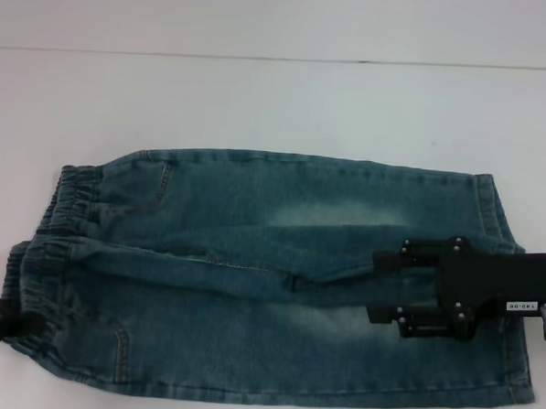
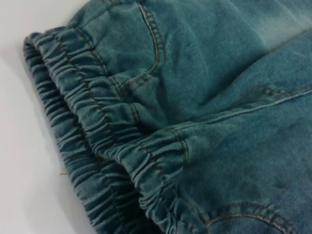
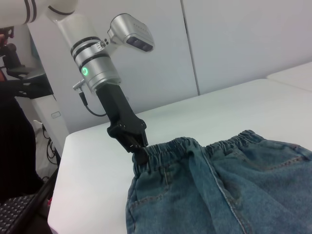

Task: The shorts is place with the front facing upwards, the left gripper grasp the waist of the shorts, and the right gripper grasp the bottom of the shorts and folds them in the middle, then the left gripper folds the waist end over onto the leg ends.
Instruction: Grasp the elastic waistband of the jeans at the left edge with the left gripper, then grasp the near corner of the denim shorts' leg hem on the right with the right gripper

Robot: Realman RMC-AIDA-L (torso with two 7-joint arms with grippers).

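the denim shorts [image 1: 269,278] are lying flat on the white counter [image 1: 260,94], soft, limp and fairly heavy. the left claw [image 3: 140,155] is pinching the bunchy waist [image 1: 56,239]; the right claw [image 1: 388,286], spread wide, is hovering near the leg ends [image 1: 503,272], holding nothing.

Bright, even light from overhead fills all three views. The white table [image 1: 279,95] looks washed out, almost glaring, with a slight blue cast. Shadows are soft and faint, only a thin dark line under the near edge of the shorts [image 1: 251,277]. The head view is mildly blurred throughout. The left wrist view is sharpest, showing stitching and gathered folds clearly. Far walls look soft.
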